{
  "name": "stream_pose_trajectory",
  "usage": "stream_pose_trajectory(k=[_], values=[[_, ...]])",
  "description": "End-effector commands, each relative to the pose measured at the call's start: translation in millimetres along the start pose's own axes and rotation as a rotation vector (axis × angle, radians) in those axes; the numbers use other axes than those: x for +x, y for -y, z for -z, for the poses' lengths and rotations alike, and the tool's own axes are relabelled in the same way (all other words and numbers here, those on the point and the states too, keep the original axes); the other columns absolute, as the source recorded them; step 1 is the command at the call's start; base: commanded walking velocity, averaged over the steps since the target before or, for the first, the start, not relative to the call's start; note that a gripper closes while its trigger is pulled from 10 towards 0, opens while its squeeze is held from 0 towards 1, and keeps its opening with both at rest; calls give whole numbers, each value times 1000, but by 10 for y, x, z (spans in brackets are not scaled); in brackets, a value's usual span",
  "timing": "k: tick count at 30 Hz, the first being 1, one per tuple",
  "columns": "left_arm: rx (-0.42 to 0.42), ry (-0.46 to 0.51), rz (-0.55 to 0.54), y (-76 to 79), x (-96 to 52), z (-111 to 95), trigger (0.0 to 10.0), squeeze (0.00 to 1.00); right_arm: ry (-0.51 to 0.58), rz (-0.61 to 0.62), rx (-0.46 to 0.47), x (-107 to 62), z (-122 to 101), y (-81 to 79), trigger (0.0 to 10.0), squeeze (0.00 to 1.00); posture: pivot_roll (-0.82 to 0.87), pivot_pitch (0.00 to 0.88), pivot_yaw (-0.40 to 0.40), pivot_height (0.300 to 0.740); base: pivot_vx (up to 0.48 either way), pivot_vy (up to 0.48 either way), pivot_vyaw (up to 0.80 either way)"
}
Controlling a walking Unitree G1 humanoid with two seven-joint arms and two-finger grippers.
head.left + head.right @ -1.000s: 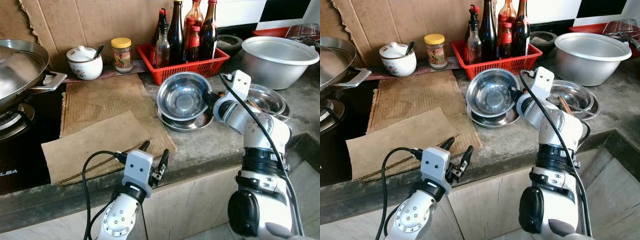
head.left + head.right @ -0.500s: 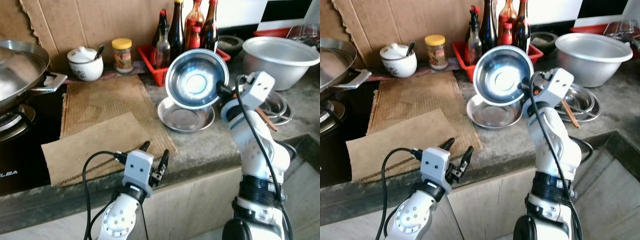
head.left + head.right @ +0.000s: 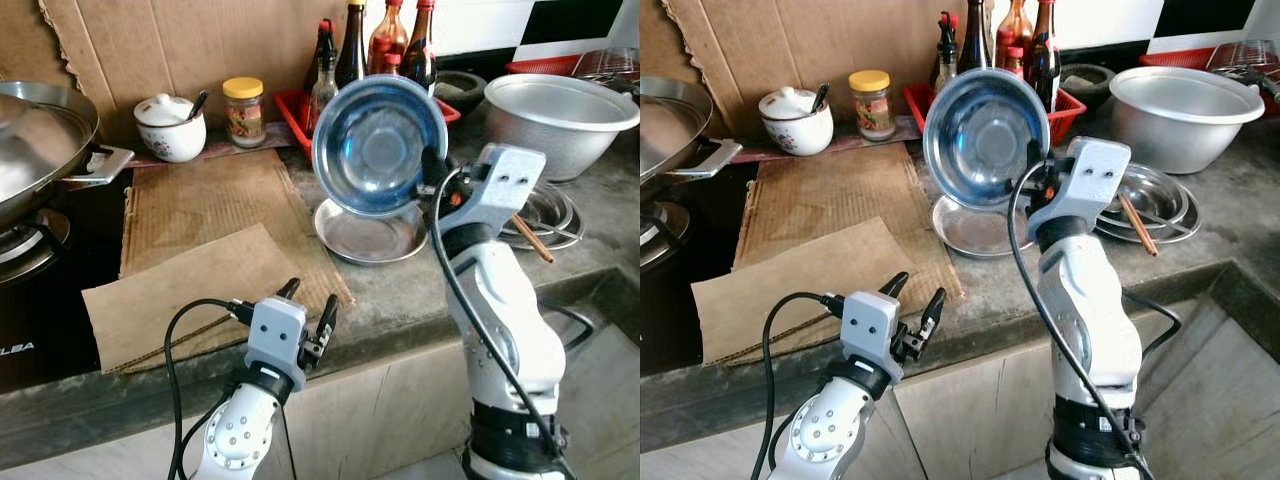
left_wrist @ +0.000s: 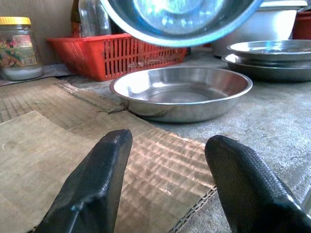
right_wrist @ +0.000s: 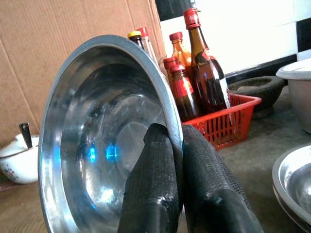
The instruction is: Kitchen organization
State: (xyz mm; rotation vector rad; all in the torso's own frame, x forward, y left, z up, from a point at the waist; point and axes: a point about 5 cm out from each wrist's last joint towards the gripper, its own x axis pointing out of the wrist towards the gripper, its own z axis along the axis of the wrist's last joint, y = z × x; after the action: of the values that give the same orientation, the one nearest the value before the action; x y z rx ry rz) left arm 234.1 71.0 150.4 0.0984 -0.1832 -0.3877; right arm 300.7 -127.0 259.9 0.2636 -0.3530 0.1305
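Because its fingers pinch the rim, the right gripper [image 5: 177, 160] carries the steel bowl [image 3: 378, 145] tilted on edge above the shallow dish [image 3: 371, 232], while the left gripper [image 4: 167, 189] waits spread open over the cardboard [image 3: 190, 285].

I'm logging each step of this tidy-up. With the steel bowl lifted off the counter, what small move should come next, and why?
Probably carry the steel bowl back, away from the counter. The right claw pinches its rim, holding it tilted in the air above the shallow dish, so it needs a resting place. The left claw is open, low over the cardboard.
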Motion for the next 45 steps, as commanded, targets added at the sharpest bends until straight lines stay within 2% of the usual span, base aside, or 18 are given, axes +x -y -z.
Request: stream_pose_trajectory(k=[1,15,25,30,32,37,45], values=[[5,23,-11,-12,5,-49,10000,0,56,-36,-14,-17,-93,-71,10000,0,107,64,-7,740,-311,0,0],[8,13,1,-7,-17,-28,10000,0,77,-31,22,-39,-90,-63,10000,0,109,63,-1,740,-335,0,0],[9,12,8,-3,-13,-28,10000,0,67,-9,7,-85,-61,5,10000,0,108,64,0,740,-340,0,0],[9,12,10,-1,-13,-26,10000,0,26,17,-35,-202,60,93,10000,0,108,60,-4,740,-342,0,0],[6,14,12,12,-17,-27,10000,0,-9,29,-84,-308,158,149,10000,0,104,58,0,740,-343,0,0],[-3,14,20,48,-20,-26,10000,0,-47,38,-88,-391,248,163,10000,0,100,57,3,740,-341,0,0],[-3,9,35,57,-26,-7,10000,0,-149,69,-129,-624,480,220,10000,0,98,44,8,740,-237,0,-175]])
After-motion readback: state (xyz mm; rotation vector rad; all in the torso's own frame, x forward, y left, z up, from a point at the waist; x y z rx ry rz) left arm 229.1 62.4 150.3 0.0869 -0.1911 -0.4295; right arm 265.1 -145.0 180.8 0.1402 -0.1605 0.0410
